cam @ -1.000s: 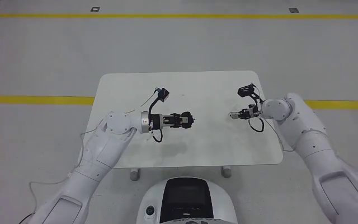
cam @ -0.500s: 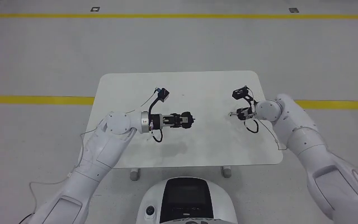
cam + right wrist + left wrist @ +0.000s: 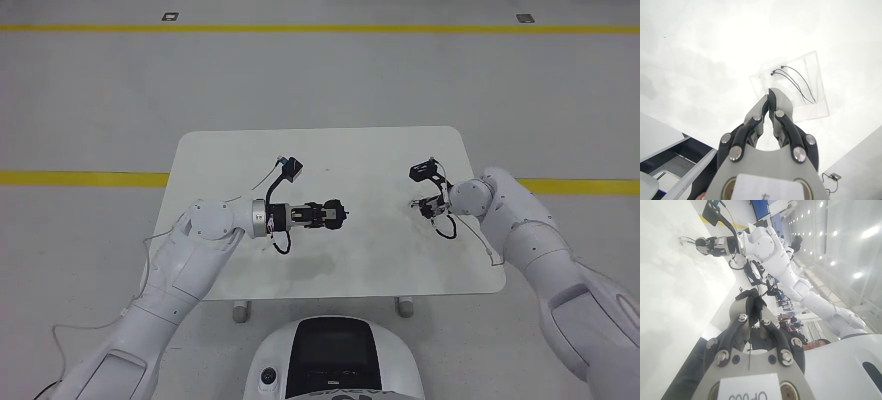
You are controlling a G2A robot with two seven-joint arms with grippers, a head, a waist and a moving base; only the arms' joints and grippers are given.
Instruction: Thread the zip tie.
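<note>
My left gripper (image 3: pixel 343 214) hangs over the middle of the white table (image 3: pixel 330 160), shut on a thin black zip tie (image 3: pixel 749 357) whose tail runs back between the fingers (image 3: pixel 761 306). My right gripper (image 3: pixel 415 206) is over the table's right part, shut with nothing seen between its pads. In the right wrist view its tip (image 3: pixel 769 94) sits just above the near edge of a clear flat tray (image 3: pixel 810 111). Three black zip ties (image 3: pixel 797 79) lie on that tray, apart from the fingers. The left wrist view shows the right gripper (image 3: pixel 696 242) facing those ties (image 3: pixel 685 239).
The table's right edge (image 3: pixel 490 220) runs close behind the right arm. Cables trail from both wrists (image 3: pixel 275 175). Bare tabletop lies between the two grippers and toward the far edge.
The right arm has swung in toward the table, and its wrist has turned and shifted a little left. The left arm has kept still with the zip tie.
</note>
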